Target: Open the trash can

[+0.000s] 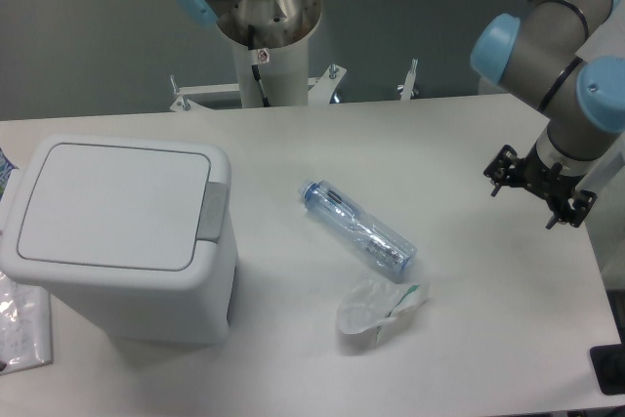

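Note:
The trash can is a big white boxy bin at the left of the table. Its flat lid lies shut, and the grey push-button tab is on its right edge. My gripper shows as a small black assembly at the end of the arm on the far right. It hangs over the table's right side, far from the bin. Its fingers are too small and dark to tell apart, and nothing shows in them.
A clear plastic bottle lies on its side mid-table. A crumpled plastic wrapper is just in front of it. A plastic bag lies left of the bin. The arm's base column stands at the back. A black object is at the lower right edge.

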Available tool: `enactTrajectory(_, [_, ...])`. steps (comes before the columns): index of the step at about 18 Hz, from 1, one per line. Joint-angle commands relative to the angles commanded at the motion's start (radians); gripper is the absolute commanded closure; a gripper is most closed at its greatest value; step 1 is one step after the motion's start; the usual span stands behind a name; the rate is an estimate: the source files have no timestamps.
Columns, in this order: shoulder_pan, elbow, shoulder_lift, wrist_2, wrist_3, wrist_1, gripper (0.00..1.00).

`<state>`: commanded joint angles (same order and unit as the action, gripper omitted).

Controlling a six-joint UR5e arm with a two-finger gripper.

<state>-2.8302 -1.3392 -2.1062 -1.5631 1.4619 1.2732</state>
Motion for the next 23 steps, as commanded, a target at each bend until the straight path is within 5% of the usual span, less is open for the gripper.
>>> enactTrajectory(12, [0.031,0.015,-0.018,0.027,-0.032,-0.018,0.0])
enactTrajectory(23, [0.11,0.028,0.054,0.389,-0.441,-0.032,0.0])
